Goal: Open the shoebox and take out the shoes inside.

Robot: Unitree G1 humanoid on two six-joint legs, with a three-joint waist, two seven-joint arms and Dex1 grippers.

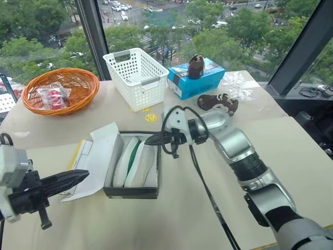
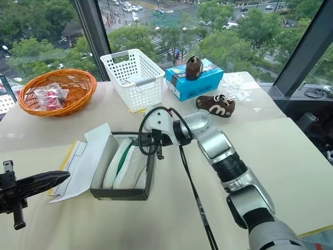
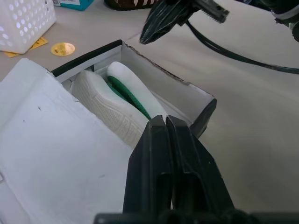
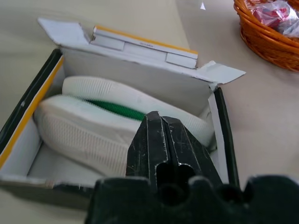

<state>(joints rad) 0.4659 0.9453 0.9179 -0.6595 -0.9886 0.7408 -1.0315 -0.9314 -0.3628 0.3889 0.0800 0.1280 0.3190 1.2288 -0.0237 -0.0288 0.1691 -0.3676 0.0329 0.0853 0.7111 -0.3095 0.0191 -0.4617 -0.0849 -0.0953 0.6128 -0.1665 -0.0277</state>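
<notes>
Flat rectangular cardboard shoebox (image 1: 132, 191), black base, white inside, lid folded open flat: on the table, between the two grippers. Pair of small white-sided shoes (image 1: 136, 162) with green between them: lying on edge inside the box, just below and ahead of the right jaws. Right gripper (image 1: 156, 138), two black fingers: over the box's far rim, fingertips together, nothing held. Left gripper (image 1: 80, 177), two black fingers: pressed fully together, empty, tip beside the open white lid flap (image 1: 96, 161), near corner of the box just ahead of the jaws.
</notes>
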